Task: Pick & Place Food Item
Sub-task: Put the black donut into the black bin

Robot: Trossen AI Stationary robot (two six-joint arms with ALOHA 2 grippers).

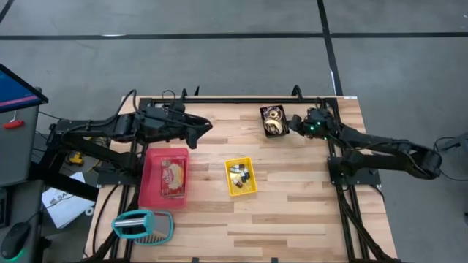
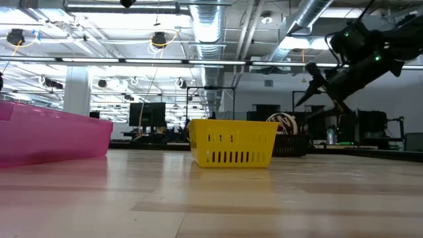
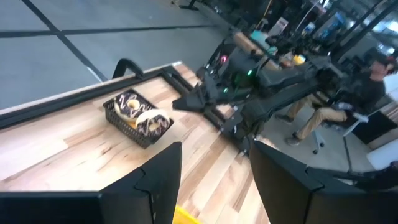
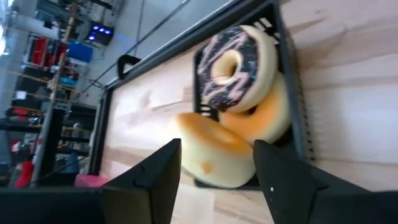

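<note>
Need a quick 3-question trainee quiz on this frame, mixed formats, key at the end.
1. True or false: the right hand is shut on the chocolate-iced doughnut with pink drizzle.
2. Which container sits closest to the right hand? A) flat pink plastic tray B) small yellow slotted plastic basket C) black wire basket of pastries
3. Fill in: the left hand hangs above the table's far edge, beyond the ____ tray.

Key: 1 false, its fingers stand apart with nothing between them. 2 C. 3 pink.
</note>
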